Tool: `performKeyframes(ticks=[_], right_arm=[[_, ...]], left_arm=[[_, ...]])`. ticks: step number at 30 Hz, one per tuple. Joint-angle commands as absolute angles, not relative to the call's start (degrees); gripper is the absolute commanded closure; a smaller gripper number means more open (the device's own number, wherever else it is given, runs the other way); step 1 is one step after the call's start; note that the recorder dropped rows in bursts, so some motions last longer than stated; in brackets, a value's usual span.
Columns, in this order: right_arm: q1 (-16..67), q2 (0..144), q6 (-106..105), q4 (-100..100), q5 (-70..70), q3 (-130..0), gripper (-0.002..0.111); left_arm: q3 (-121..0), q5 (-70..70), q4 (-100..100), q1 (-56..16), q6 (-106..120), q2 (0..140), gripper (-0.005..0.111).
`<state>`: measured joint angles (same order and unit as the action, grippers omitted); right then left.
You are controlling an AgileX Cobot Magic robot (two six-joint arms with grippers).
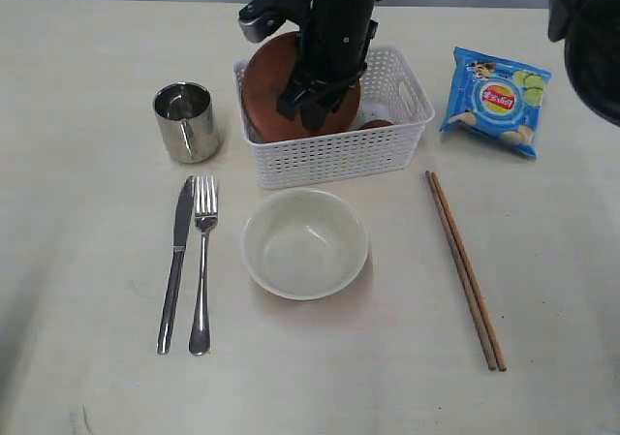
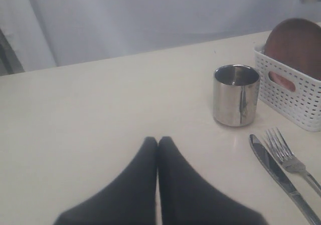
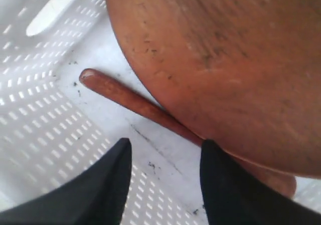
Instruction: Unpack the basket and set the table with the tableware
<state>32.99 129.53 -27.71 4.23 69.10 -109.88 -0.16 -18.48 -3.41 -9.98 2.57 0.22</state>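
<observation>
A pale cream table [image 1: 552, 290] with faint wood grain is partly laid; nearest, a steel knife [image 1: 176, 261] and steel fork [image 1: 202, 261] lie side by side at left, an empty off-white round bowl [image 1: 305, 243] sits mid-table, a brown wooden chopstick pair [image 1: 465, 270] lies at right; behind the cutlery stands a shiny steel mug [image 1: 186, 122]; behind the bowl, a white perforated plastic basket [image 1: 329, 154] holds a round dark brown plate [image 1: 266, 81] tilted on edge and a reddish-brown wooden spoon [image 3: 120, 95] on its floor; the right gripper [image 3: 165, 145] reaches inside, fingers spread, pinching nothing, beside the plate; a blue crisp bag [image 1: 496, 101] lies right of the basket; the left gripper [image 2: 158, 140], fingers pressed together and empty, is over bare table short of the mug.
</observation>
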Motion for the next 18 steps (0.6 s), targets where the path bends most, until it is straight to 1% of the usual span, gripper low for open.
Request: performKeyframes(ticks=[1, 4, 5, 16, 18], right_arm=[[32.9, 130.9, -28.3, 4.5, 70.0, -110.4, 0.064], [32.9, 132.0, -27.3, 4.5, 70.0, -110.5, 0.052], [32.9, 132.3, -27.3, 4.5, 70.0, -110.5, 0.049], [32.9, 134.9, -29.6, 3.2, 69.4, -110.5, 0.050], [32.9, 135.5, -29.6, 3.0, 69.4, -110.5, 0.051]], left_arm=[[0.0, -18.5, -2.9, -9.8, 2.5, 0.0, 0.107], [0.0, -18.5, -2.9, -9.8, 2.5, 0.0, 0.107], [0.0, -18.5, -2.9, -9.8, 2.5, 0.0, 0.107], [0.0, -18.5, -2.9, -9.8, 2.5, 0.0, 0.107], [0.0, -18.5, -2.9, -9.8, 2.5, 0.0, 0.107]])
